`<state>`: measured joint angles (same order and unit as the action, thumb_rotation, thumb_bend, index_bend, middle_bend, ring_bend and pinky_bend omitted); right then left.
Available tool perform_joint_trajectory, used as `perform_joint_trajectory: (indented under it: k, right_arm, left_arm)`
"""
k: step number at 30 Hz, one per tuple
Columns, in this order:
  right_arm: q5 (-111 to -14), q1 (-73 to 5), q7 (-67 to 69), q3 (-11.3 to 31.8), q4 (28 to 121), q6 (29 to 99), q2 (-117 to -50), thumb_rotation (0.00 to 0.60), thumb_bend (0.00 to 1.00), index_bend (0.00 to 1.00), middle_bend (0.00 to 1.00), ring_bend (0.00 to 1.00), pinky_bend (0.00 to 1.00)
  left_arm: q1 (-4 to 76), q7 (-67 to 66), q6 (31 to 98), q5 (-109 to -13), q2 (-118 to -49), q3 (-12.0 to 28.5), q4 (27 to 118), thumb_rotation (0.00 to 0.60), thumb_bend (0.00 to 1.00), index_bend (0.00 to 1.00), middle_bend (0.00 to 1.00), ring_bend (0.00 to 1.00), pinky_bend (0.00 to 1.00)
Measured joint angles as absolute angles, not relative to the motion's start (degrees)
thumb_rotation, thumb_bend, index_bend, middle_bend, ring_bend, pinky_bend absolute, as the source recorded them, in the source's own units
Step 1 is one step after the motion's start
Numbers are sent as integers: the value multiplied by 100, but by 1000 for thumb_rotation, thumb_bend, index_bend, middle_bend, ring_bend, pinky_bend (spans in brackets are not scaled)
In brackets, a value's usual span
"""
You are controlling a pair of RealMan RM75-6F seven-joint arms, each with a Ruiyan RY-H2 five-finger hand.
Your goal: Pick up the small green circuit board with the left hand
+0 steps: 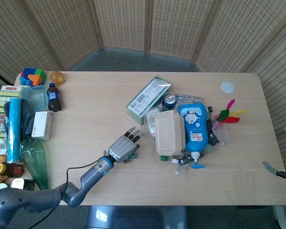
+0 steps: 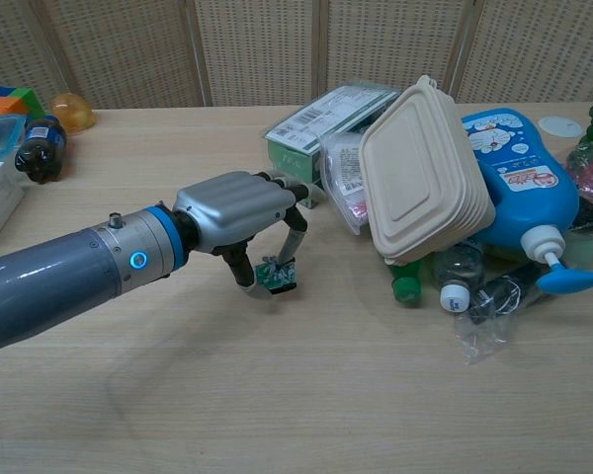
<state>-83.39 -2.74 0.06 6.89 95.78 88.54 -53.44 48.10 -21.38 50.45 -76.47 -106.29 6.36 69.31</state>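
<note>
The small green circuit board (image 2: 276,277) is pinched between the thumb and a finger of my left hand (image 2: 233,211), under the palm. It is tilted on edge, and its lower edge is at or barely above the tabletop. In the head view the left hand (image 1: 122,148) covers most of the board, and only a green sliver of the circuit board (image 1: 132,156) shows at its right side. At the right edge of the head view a thin grey piece (image 1: 271,168) that may belong to my right hand sticks out; how its fingers lie is hidden.
Just right of the hand lies a pile: a beige lunch box (image 2: 425,168), a blue Doraemon bottle (image 2: 519,173), a green carton (image 2: 321,123) and small bottles (image 2: 455,281). Bottles, boxes and toy blocks (image 1: 32,76) line the table's left edge.
</note>
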Motion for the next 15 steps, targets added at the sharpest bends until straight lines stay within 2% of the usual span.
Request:
perform_joint_trajectory:
  k: [10,15]
  right_arm:
    - [-8380,-305,-31,699,9626,8838,-5339,389,153,0,0,0,0]
    - [-8424,-375,-64,706,9638,8773,-5391,390,155,0,0,0,0]
  left_arm:
    - [4780,-2234,5297,-7643,-10209,809,7482,600,153,582,19,0,0]
    - [4762,-2354,5490,-7620,-9794,987,8037,600,151,581,19,0,0]
